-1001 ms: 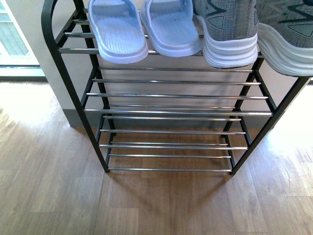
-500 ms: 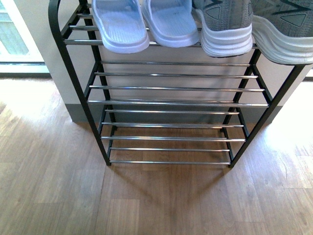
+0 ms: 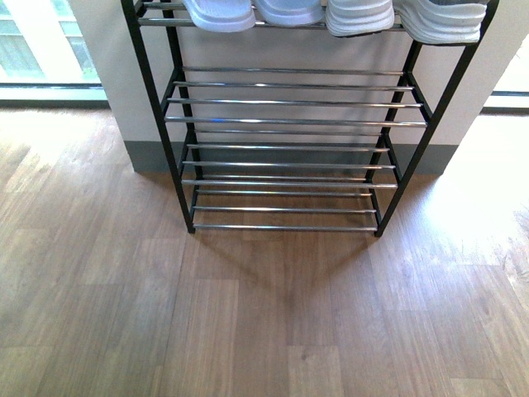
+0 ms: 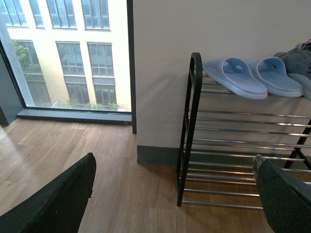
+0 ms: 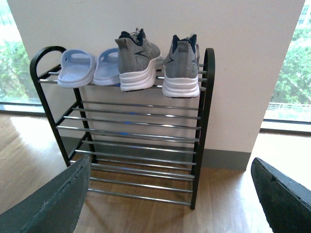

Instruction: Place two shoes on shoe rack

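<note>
my right wrist view shows both sneakers whole on the shoe rack top tier, front view only soles at 12 o'clock, rack farther than before, both grippers spread wide, empty

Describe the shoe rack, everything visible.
The shoe rack is a tall black metal frame with rounded top corners and tiers of thin chrome rods. It stands upright on the wood floor against a pale wall. Its top tier carries two pale blue slides and two grey sneakers; lower tiers are bare.

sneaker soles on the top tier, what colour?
White, thick and ridged, under the grey knit sneakers on the shoe rack. Best seen in the right wrist view.
</note>
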Controlling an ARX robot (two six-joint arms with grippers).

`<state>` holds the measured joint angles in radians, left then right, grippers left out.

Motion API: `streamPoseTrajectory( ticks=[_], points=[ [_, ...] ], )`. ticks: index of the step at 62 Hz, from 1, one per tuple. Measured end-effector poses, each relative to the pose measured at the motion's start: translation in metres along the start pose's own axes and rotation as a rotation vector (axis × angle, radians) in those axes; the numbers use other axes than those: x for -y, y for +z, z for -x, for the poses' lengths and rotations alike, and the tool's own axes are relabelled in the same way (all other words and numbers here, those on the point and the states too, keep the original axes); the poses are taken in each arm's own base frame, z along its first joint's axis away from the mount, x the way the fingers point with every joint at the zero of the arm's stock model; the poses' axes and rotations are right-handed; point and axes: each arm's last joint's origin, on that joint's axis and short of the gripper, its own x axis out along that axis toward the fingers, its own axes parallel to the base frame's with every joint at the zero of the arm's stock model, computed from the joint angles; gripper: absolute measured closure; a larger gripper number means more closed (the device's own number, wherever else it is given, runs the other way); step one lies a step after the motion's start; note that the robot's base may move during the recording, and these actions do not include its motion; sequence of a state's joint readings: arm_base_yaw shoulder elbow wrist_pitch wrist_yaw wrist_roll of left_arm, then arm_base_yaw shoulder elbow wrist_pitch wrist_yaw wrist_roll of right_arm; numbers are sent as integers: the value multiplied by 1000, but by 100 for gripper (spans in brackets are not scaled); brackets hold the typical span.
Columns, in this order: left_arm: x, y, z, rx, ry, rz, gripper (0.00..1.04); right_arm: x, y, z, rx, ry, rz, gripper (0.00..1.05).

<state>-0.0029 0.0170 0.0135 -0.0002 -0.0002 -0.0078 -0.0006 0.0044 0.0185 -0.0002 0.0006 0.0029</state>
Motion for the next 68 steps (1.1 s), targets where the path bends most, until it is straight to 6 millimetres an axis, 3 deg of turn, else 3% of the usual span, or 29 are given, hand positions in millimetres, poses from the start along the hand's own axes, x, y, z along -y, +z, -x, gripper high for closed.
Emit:
streamPoseTrajectory(
  ticks=[68],
  points=[
    [0, 0, 0, 0, 0, 0, 9, 0, 0, 0, 1, 0, 0, 9]
  ],
)
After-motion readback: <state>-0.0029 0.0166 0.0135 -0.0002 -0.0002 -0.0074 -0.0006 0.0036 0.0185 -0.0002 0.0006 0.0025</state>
